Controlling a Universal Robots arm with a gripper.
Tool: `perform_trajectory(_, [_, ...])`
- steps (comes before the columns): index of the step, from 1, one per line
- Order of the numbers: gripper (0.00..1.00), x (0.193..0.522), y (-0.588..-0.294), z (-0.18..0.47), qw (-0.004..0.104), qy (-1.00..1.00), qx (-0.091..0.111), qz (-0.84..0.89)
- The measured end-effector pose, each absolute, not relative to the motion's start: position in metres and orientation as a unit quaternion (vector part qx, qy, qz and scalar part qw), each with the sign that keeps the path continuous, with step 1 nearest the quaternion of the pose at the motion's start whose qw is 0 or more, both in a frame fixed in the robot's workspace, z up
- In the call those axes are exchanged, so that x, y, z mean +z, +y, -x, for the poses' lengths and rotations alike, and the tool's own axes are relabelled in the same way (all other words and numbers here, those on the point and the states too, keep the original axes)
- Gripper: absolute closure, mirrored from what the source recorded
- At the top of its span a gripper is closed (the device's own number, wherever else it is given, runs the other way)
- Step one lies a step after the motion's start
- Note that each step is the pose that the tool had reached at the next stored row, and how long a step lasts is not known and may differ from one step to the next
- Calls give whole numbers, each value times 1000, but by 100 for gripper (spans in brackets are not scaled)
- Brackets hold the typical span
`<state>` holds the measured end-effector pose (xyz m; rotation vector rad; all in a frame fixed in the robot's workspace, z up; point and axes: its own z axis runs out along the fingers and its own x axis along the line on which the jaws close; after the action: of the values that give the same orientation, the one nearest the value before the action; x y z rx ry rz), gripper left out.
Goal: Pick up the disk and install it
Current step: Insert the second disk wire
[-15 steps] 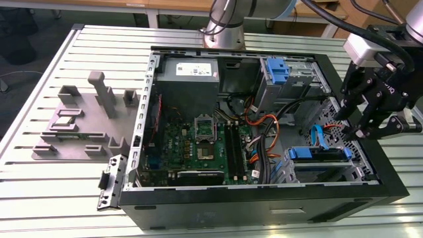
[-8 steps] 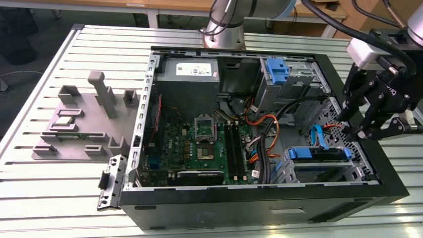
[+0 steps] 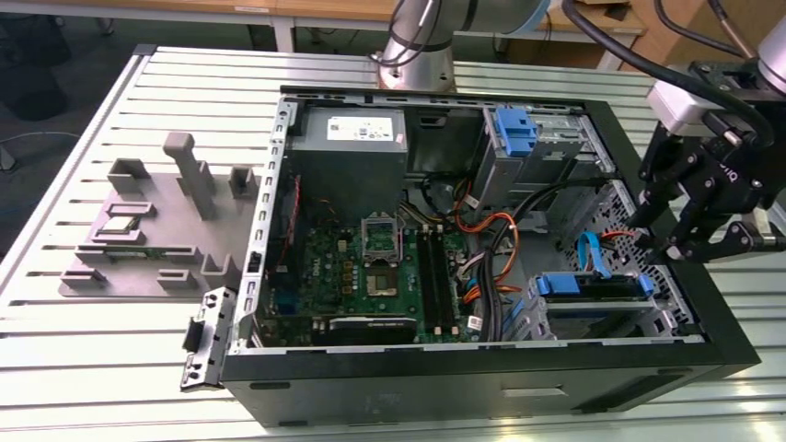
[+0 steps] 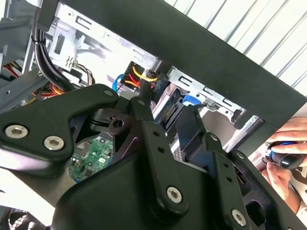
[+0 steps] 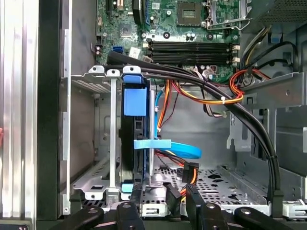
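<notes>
Presently, disk (image 3: 591,286): seated edge-on in the metal drive cage (image 3: 577,318) at the front corner of the open computer case (image 3: 491,368), toward the exterior view's right; its blue carrier handle (image 5: 135,98) faces up in the first wrist view, with a light-blue data cable (image 5: 175,148) leading off its side.
Gripper (image 3: 710,241): hanging over the case interior, just within the front wall beside the drive cage, clear of the disk; fingers (image 5: 194,201) apart and holding nothing, their black tips showing over the perforated case floor in the first wrist view.
Gripper linkage (image 4: 153,143): black arms and bolts close before the lens in the second wrist view, the cage visible behind them.
Cables (image 5: 230,96): black, orange and red bundles crossing the case interior above the cage.
Motherboard (image 3: 375,267): flat on the case floor, memory slots and empty processor socket exposed.
Power-supply box (image 3: 350,138): far corner of the case.
Blue bracket (image 3: 514,129): upright at the case's far edge.
Grey fixture tray (image 3: 147,239): on the slatted table (image 3: 98,350), near the edge at the exterior view's left.
Person's hand (image 4: 283,163): at the case's outer edge in the second wrist view, holding a blue-and-black object.
</notes>
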<state>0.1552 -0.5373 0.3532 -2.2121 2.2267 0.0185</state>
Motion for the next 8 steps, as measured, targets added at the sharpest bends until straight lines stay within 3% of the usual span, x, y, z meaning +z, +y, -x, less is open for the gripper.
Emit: perform_trajectory(8, [51, 349, -539, -156, 1, 710, 6, 704])
